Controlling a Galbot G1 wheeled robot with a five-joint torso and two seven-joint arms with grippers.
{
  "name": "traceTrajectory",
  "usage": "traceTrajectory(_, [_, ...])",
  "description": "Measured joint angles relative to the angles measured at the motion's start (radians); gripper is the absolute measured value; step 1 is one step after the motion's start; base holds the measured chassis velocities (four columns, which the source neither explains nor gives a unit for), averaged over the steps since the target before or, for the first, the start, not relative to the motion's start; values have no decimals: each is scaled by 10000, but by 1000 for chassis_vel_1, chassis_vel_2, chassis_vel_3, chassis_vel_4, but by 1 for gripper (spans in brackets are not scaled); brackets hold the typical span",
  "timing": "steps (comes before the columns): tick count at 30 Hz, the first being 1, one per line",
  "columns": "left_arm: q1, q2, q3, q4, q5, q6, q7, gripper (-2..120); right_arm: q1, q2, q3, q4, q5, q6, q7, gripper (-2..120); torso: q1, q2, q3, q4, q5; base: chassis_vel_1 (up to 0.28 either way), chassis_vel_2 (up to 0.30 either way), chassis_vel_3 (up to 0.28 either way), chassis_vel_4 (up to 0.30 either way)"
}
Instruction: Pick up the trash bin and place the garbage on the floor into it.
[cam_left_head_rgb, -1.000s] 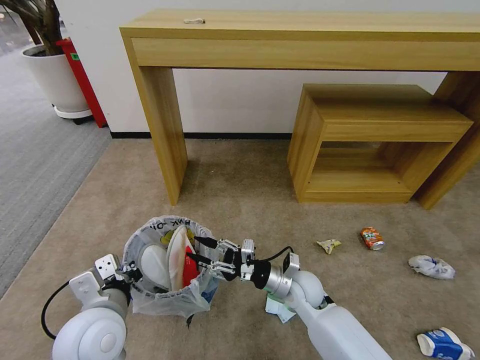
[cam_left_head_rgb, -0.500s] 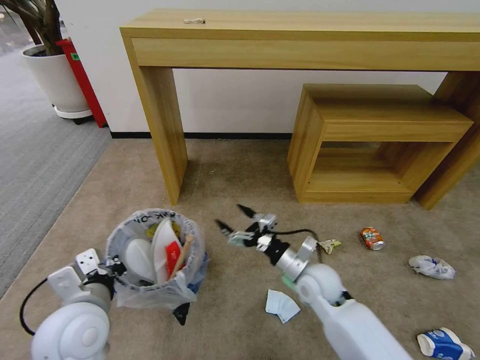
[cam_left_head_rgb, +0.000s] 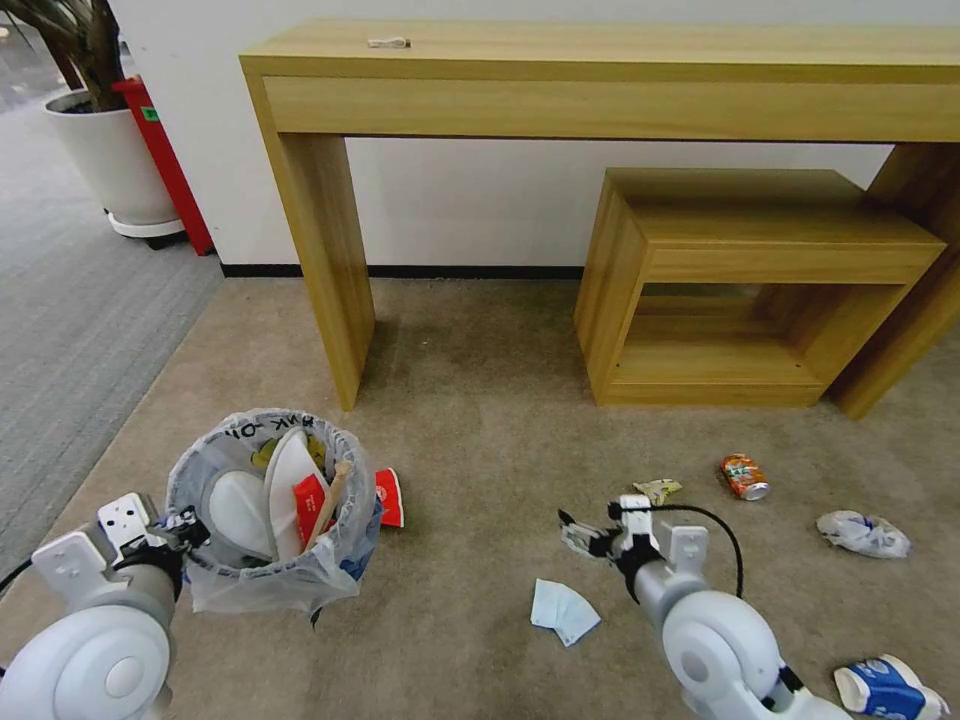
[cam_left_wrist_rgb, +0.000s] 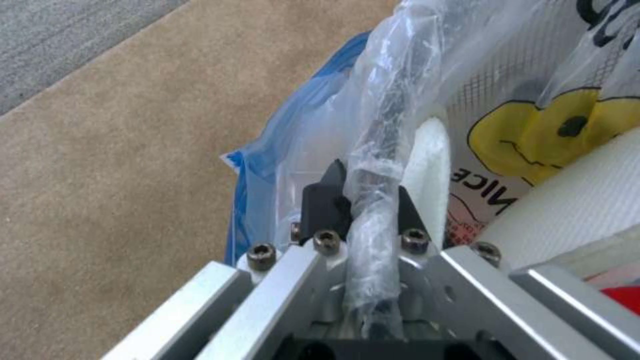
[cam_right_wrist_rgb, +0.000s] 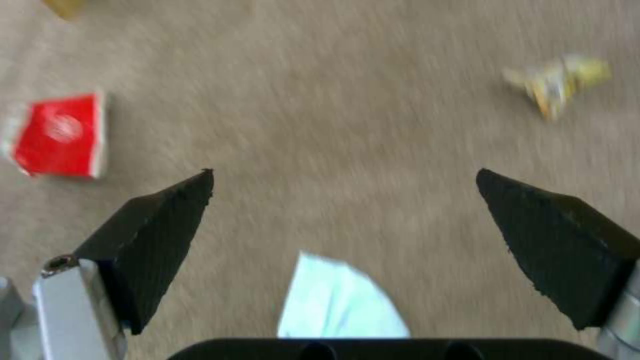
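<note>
The trash bin (cam_left_head_rgb: 262, 580), lined with a crinkly whitish bag, hangs at the lower left with white slippers (cam_left_head_rgb: 282, 480), a red wrapper and a chopstick inside. My left gripper (cam_left_head_rgb: 188, 528) is shut on its bagged rim (cam_left_wrist_rgb: 373, 165). My right gripper (cam_left_head_rgb: 582, 531) is open and empty, low over the beige carpet (cam_left_head_rgb: 480, 400), just beyond a pale blue tissue (cam_left_head_rgb: 563, 611) (cam_right_wrist_rgb: 340, 300). A red wrapper (cam_left_head_rgb: 389, 497) (cam_right_wrist_rgb: 59, 135) lies beside the bin. A yellow wrapper (cam_left_head_rgb: 657, 490) (cam_right_wrist_rgb: 557, 84), an orange can (cam_left_head_rgb: 745, 476), crumpled paper (cam_left_head_rgb: 862, 533) and a blue-white cup (cam_left_head_rgb: 890, 690) lie to the right.
A long wooden desk (cam_left_head_rgb: 600, 80) stands against the wall with its leg (cam_left_head_rgb: 325, 270) beyond the bin. A low wooden shelf unit (cam_left_head_rgb: 740, 290) sits under it on the right. Grey ribbed carpet (cam_left_head_rgb: 70, 300), a white planter (cam_left_head_rgb: 110, 160) and a red object are at the far left.
My right gripper has pulled out of the bin and swung right and down to the tissue, still open. The left arm carried the bin leftward. A red wrapper now shows on the carpet beside it.
</note>
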Motion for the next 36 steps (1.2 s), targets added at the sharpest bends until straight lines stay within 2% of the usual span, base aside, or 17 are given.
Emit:
traceTrajectory(2, [35, -23, 38, -75, 35, 3, -9, 1, -23, 248, -66, -332, 697, -170, 737, 100, 1, 0, 1, 0, -1, 0, 0, 0, 0])
traceTrajectory(7, [110, -84, 66, -178, 67, 7, -15, 1, 148, 636, -129, -996, 1636, -406, 1382, 100, 0, 0, 0, 0, 1, 0, 0, 0, 0])
traceTrajectory(10, [204, -163, 88, -201, 157, 8, -16, 1, 678, 1051, -168, -1752, 2602, -984, 2284, 100, 0, 0, 1, 2, 0, 0, 0, 0, 0])
traceTrajectory(13, [230, -207, 91, -202, 194, 8, -15, 1, 981, 1171, -169, -2176, 2750, -1302, 2552, 100, 0, 0, 2, 2, 0, 0, 0, 0, 0])
traceTrajectory(19, [224, -285, 118, -175, 223, -18, -11, 1, 1329, 1189, -130, -2948, 2411, -1373, 2322, 100, 0, 0, 2, 1, -1, 0, 0, 0, 0])
traceTrajectory(25, [197, -301, 163, -81, 244, -33, -1, 1, 1602, 1506, -118, -3778, 2757, -1445, 2019, 100, 0, 0, 2, 1, -1, 0, 0, 0, 0])
traceTrajectory(36, [203, -300, 175, -6, 248, -64, 25, 1, 2156, 1901, -210, -4989, 1965, -1419, 1368, 100, 0, 0, 2, 1, -1, 0, 0, 0, 0])
